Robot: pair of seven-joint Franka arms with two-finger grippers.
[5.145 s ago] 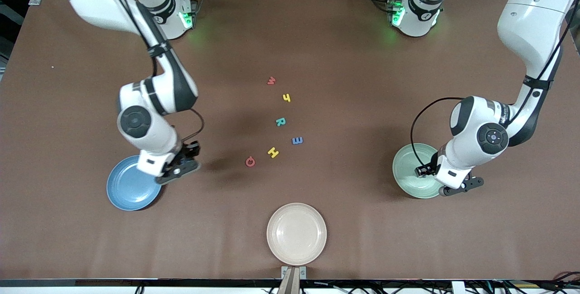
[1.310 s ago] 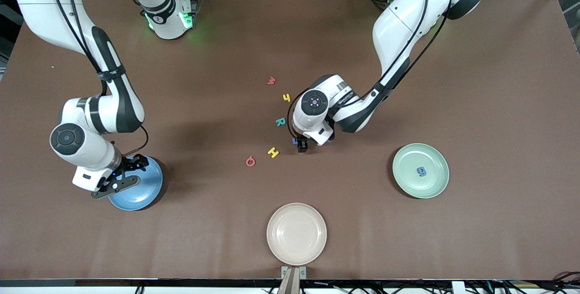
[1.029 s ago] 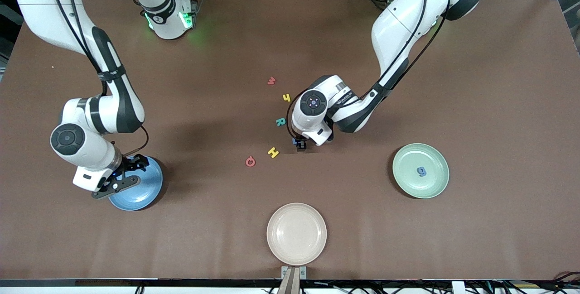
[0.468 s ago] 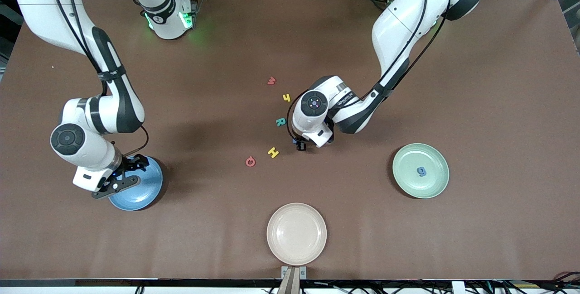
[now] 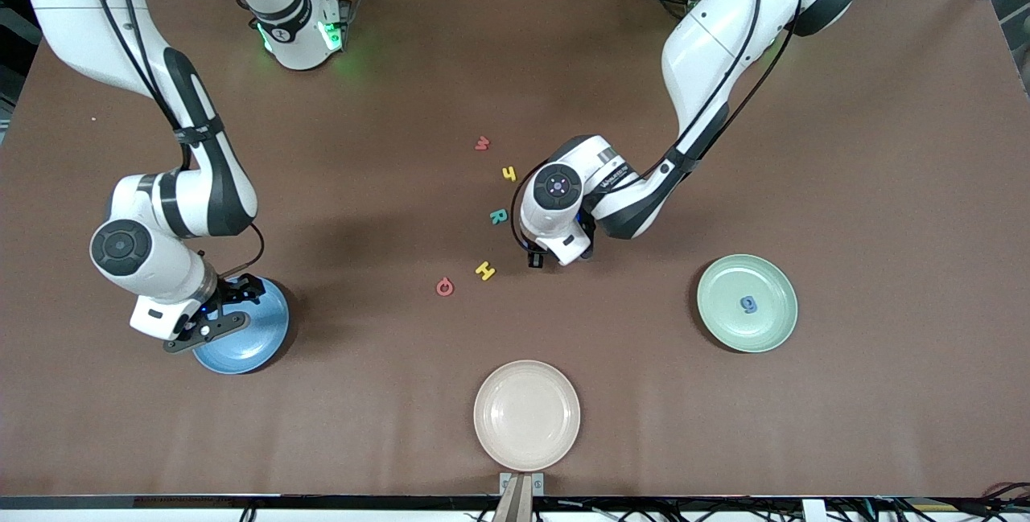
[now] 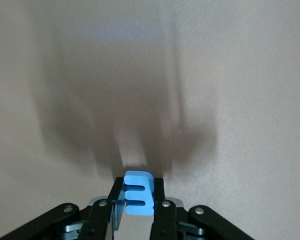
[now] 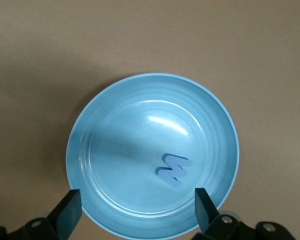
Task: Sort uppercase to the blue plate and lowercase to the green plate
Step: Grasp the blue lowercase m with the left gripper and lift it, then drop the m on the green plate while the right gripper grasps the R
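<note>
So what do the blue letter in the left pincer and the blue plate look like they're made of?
The blue lowercase m, gripped in the left pincer, looks like foam: thick, matte, soft cut edges. The blue plate looks like hard plastic or glazed ceramic, I can't tell which: smooth, with faint rings and a soft highlight.

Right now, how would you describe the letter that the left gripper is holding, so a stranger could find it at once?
Start at the loose letters in the middle of the table, between the blue plate and the green plate. The left gripper is there, beside the yellow H, shut on the blue lowercase m. It is the only blue letter there, and the only one held.
</note>
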